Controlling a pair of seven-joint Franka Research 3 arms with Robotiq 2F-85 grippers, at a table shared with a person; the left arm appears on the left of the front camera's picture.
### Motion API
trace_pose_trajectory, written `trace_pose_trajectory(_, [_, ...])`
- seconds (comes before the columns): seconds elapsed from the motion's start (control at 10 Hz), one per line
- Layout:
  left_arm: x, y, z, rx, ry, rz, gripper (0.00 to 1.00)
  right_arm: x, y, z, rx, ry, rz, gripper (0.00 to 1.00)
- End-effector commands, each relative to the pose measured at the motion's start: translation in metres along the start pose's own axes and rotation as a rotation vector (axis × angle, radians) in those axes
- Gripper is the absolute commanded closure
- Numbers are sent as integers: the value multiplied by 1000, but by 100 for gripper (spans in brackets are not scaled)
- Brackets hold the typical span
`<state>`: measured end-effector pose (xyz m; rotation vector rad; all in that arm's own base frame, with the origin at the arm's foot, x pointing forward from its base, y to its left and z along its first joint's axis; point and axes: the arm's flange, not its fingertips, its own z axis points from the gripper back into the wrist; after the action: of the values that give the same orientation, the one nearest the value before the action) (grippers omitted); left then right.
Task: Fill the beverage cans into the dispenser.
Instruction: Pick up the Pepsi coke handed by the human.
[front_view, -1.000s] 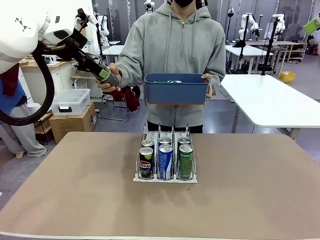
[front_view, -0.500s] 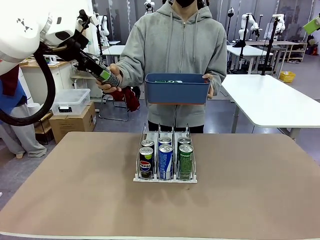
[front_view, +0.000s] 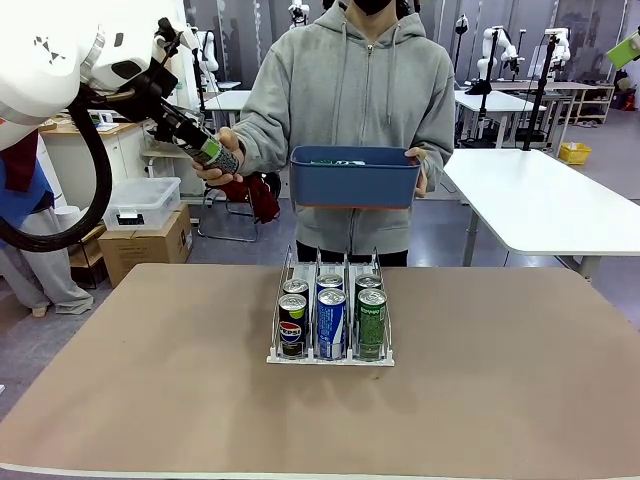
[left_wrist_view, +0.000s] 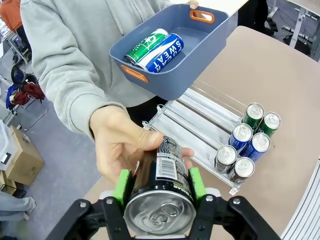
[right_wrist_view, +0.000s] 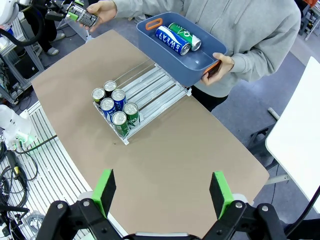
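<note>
My left gripper (front_view: 197, 141) is raised at the far left, shut on a black beverage can (front_view: 216, 153). The person's hand (front_view: 228, 163) still cups that can from below. In the left wrist view the green pads (left_wrist_view: 123, 188) press both sides of the can (left_wrist_view: 166, 170). The dispenser (front_view: 283, 355) stands mid-table with several cans in its three lanes: black (front_view: 292, 324), blue-and-white (front_view: 331, 322) and green (front_view: 371, 320) at the front. My right gripper (right_wrist_view: 163, 192) hangs open high above the table.
The person holds a dark blue tub (front_view: 352, 180) over the table's far edge, with a green can (left_wrist_view: 145, 46) and a blue-and-white can (left_wrist_view: 163, 53) lying in it. A cardboard box (front_view: 148, 245) and a white table (front_view: 540, 195) stand beyond.
My left gripper's jaws have closed on the black can in the person's hand. The right arm, the tub and the dispenser have stayed still.
</note>
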<state>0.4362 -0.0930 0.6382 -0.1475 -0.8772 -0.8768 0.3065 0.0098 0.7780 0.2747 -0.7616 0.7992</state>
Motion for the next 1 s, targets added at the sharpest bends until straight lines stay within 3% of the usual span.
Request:
trace_pose_trajectory(0.0, [-3,3,4,1,8,26,98,0,0,0,1,0,2,0])
trace_pose_trajectory(0.9, [-4,7,11,21,56,-26,100,0,0,0,1,0,2,0])
